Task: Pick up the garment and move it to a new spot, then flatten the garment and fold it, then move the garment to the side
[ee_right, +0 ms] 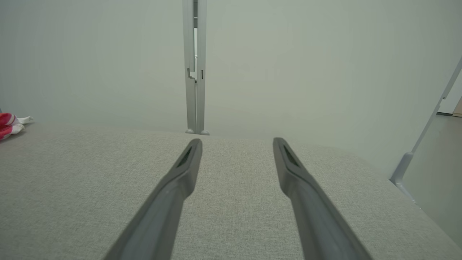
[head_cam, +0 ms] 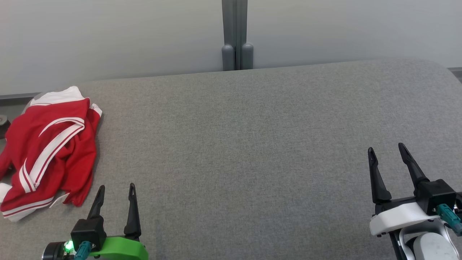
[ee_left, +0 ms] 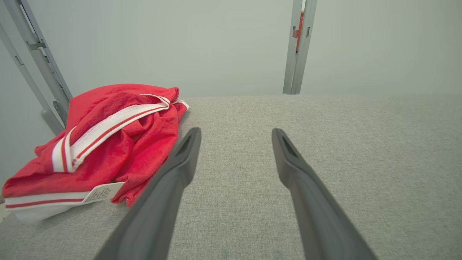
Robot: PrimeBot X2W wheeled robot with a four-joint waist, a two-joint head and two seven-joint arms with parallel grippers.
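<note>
Garment (head_cam: 50,144): red with white stripes, crumpled, far left on grey bench (head_cam: 252,144). Left jaws: spread, empty, just beside its near right corner. Right jaws: spread, empty, well apart at bench's right.

The head camera looks down from high above the near edge of the grey worktop (head_cam: 252,144), facing the grey post (head_cam: 236,34) at the far wall. The left wrist camera sits low and close over the fabric, aimed along the left gripper (ee_left: 236,131) toward the wall left of the post (ee_left: 299,47), with the red garment (ee_left: 108,144) near on its left. The right wrist camera, equally low, faces the post (ee_right: 194,65) almost head-on along the right gripper (ee_right: 237,141); the garment (ee_right: 9,124) is a far sliver left of the post. All three share post and garment.
</note>
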